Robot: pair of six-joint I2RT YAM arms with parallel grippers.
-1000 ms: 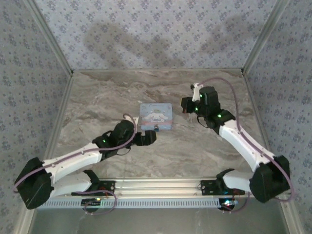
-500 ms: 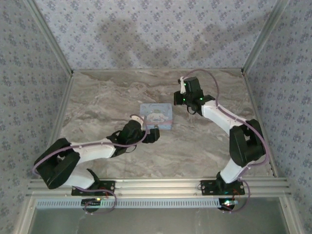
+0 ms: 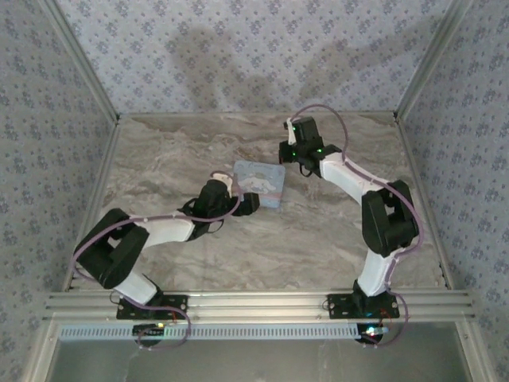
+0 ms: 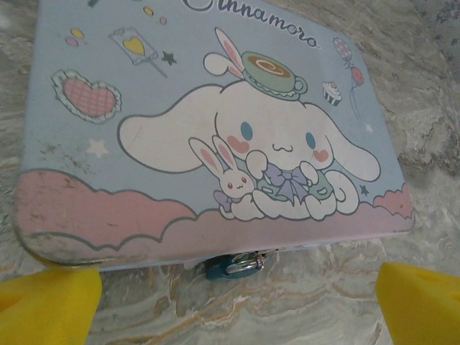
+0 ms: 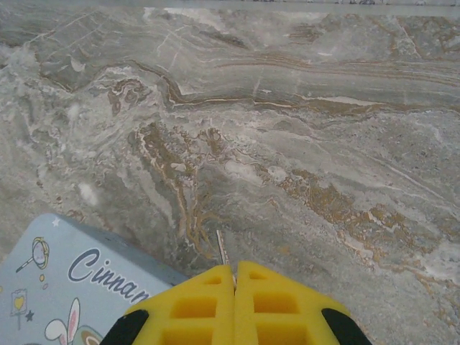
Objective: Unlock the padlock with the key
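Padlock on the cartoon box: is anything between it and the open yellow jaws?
Nothing visible: the dark teal padlock hangs at the light blue cartoon box's edge, only bare marble table before the left jaws.

Light blue cartoon-printed box (image 3: pixel 262 179) lies on marbled table (image 3: pixel 175 151).

Padlock (image 4: pixel 230 267) at box's (image 4: pixel 180 86) front edge

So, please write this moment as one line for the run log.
left gripper open, facing padlock at box front | right gripper shut on key, beside box corner | key not yet at padlock
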